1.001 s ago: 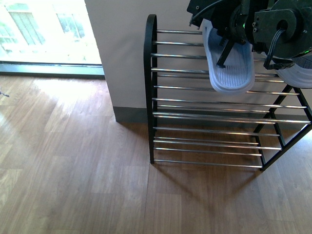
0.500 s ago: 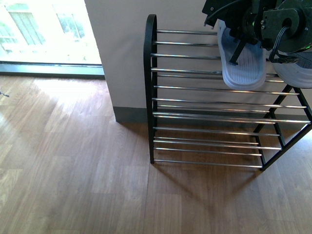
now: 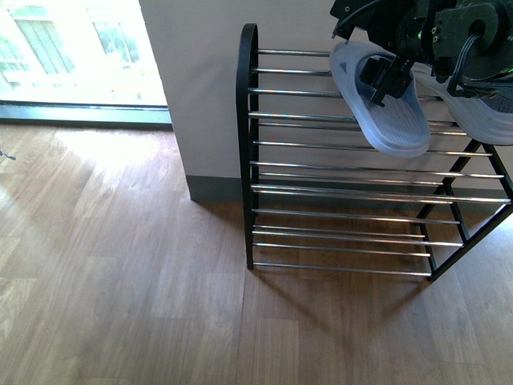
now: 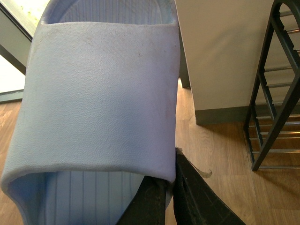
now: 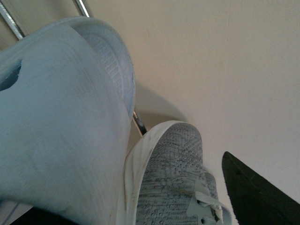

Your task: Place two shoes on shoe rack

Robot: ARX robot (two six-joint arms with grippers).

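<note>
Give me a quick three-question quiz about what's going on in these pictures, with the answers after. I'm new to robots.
1. True or false: the pale blue sandal held over the shoe rack shows its ridged sole in the front view.
2. In the right wrist view, which shoe sits next to the second pale blue sandal? A) a black boot B) a grey knit sneaker C) a red slipper
3. Fill in: the floor under the rack is made of ____.

Key
1. False; it shows the footbed and strap, with the right gripper at the strap.
2. B
3. Wood-look planks.
</note>
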